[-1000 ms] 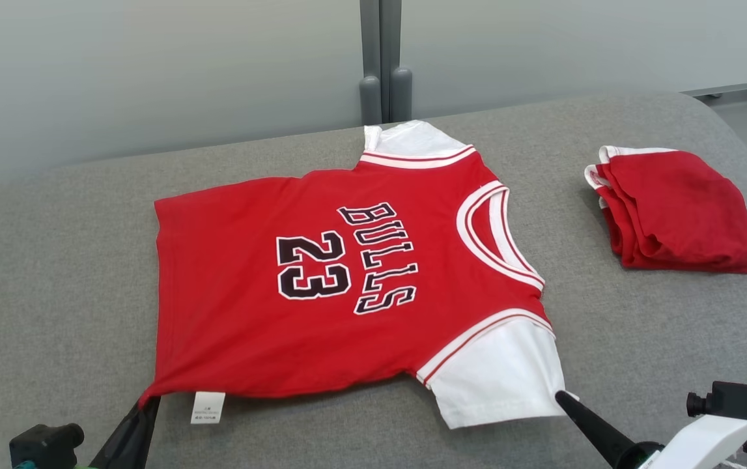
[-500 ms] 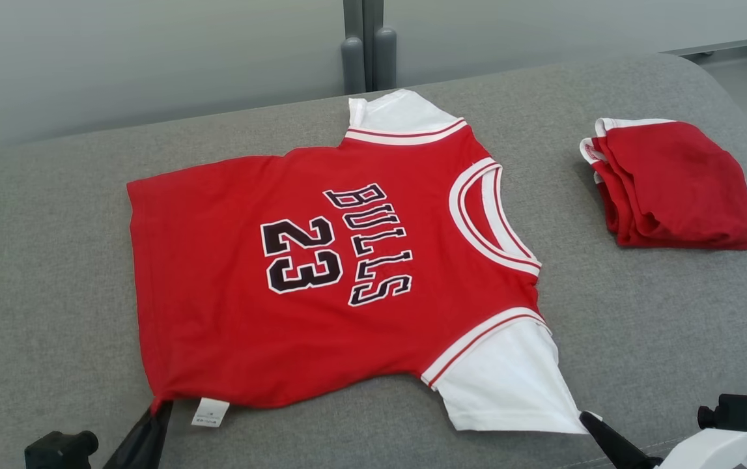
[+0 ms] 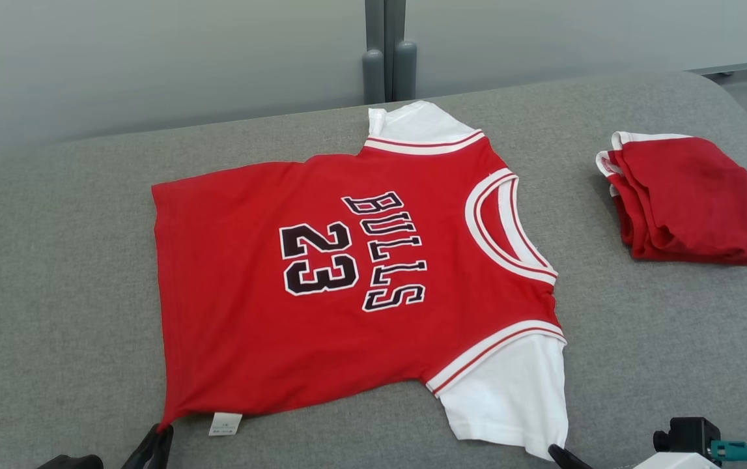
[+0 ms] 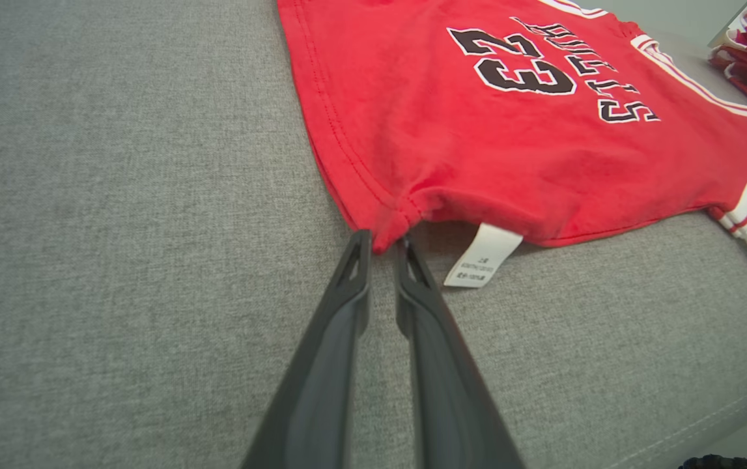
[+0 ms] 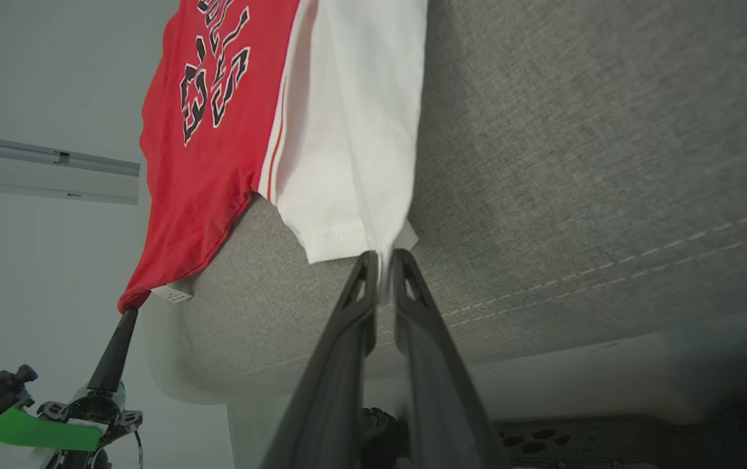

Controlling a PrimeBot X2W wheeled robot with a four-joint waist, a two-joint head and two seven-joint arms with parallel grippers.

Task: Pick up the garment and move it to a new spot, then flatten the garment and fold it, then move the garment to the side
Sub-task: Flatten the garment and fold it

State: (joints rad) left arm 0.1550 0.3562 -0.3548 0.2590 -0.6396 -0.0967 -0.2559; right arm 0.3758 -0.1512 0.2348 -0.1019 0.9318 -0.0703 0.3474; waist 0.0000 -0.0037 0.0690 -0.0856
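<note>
Room: pale wall (image 3: 152, 58), grey post (image 3: 386, 58).
Surface: grey fabric cushion (image 3: 54, 293).
Left gripper (image 4: 383, 242): low, near edge; jaws nearly closed on red hem corner.
Jersey (image 3: 249, 326): spread flat mid-cushion, print up.
Right gripper (image 5: 383, 260): low; jaws pinching white sleeve corner.
Far right: folded red garment (image 3: 699, 202).
</note>
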